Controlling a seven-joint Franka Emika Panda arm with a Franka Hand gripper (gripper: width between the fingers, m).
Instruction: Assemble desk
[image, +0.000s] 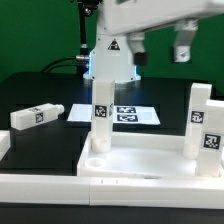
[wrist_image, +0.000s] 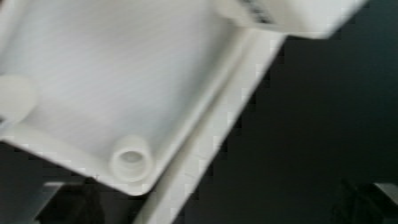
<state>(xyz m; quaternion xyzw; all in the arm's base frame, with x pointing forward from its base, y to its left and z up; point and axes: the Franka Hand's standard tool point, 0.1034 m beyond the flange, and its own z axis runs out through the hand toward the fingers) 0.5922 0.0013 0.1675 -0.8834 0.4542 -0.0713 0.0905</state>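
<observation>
Jaws (image: 158, 47) spread wide and empty hang high above the desk panel (image: 60, 178), where three legs (image: 102, 112) stand upright on it.

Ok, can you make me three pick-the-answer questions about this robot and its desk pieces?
1. Where is the leg that lies flat?
A. On the table, at the exterior view's left
B. In the hand
C. On the marker board

2. What colour is the desk panel?
A. Red
B. White
C. Blue

3. How is the hand?
A. Shut on a leg
B. Open, holding nothing
C. Pressing on the panel

Answers:
1 A: the lying leg rests on the black table.
2 B: the panel is white.
3 B: the hand hangs high, fingers apart.
</observation>
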